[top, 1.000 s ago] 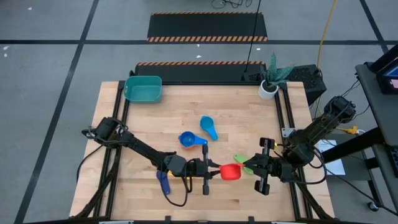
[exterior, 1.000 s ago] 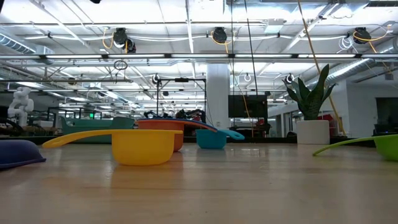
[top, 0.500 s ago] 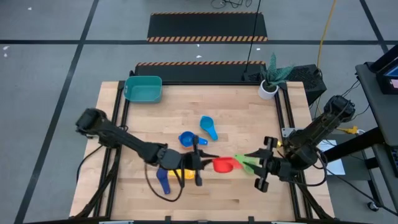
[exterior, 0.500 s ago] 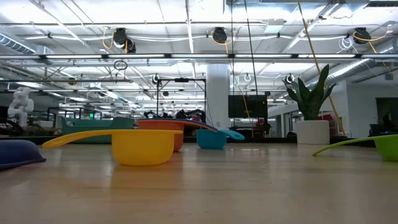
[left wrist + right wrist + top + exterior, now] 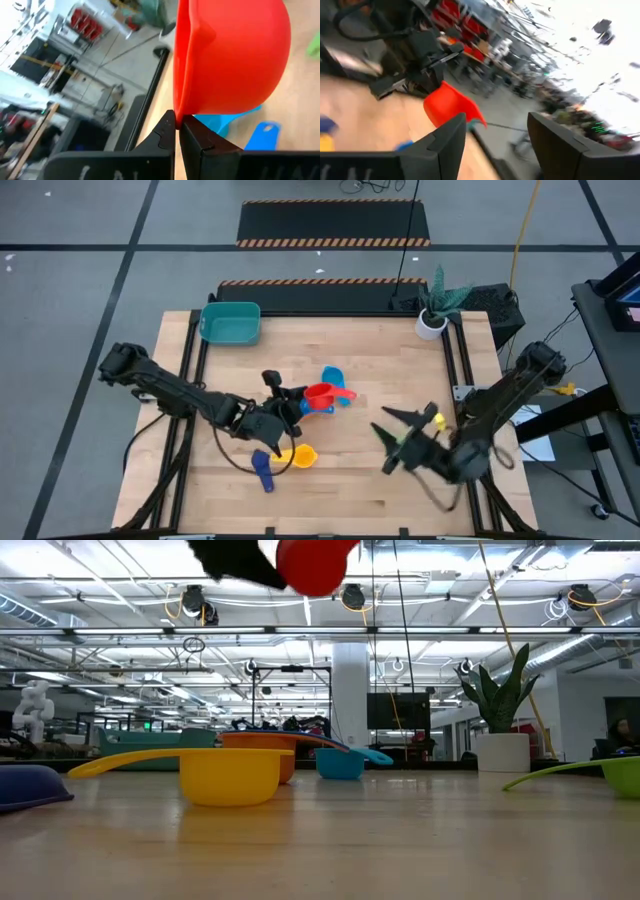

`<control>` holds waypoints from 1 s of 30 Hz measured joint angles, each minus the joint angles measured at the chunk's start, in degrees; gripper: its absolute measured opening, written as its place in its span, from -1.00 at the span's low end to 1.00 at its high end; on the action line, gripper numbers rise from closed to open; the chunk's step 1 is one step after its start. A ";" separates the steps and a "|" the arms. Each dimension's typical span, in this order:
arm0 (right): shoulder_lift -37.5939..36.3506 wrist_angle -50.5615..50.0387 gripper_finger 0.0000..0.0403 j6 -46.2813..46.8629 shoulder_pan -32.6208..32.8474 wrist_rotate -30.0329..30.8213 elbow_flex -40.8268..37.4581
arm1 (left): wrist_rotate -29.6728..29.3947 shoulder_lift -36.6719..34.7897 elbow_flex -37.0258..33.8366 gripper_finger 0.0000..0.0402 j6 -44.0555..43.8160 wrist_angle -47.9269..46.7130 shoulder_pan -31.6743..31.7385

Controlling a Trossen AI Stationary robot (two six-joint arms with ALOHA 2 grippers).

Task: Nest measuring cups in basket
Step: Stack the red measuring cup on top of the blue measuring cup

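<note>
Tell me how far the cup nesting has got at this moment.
Early on. Only one blue cup is nested, in the orange cup; the teal basket at the table's far left corner holds no cups. In hand: the left gripper is shut on the red cup, lifted above the blue cups mid-table. Left: the yellow cup, dark blue cup and green cup lie loose on the table. The right gripper is open, empty.
</note>
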 joint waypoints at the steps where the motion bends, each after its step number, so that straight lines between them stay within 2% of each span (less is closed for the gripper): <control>1: 1.87 -1.14 0.03 -2.40 -0.37 0.23 1.47 | 0.02 0.00 -0.33 -0.95 -0.33 0.16 0.42; 5: 9.21 -1.93 0.03 -9.98 -2.70 0.81 6.45 | 0.20 0.64 -1.43 -0.96 -0.80 0.89 1.78; 9: 12.26 -2.21 0.03 -11.50 -5.77 0.88 9.11 | 0.06 0.61 -1.66 -0.97 -0.71 0.62 1.80; 17: 12.72 -2.29 0.03 -10.03 -9.06 0.77 6.75 | 0.15 0.59 -1.66 -0.97 2.34 -0.05 -0.23; 22: 12.73 -2.31 0.03 -10.07 -8.91 -2.60 5.87 | 0.13 0.38 -1.66 -0.95 3.15 0.02 -0.75; 30: 12.72 -3.98 -0.16 -10.06 -8.97 -2.66 5.84 | 0.19 0.35 -1.64 -0.95 5.90 0.02 -1.75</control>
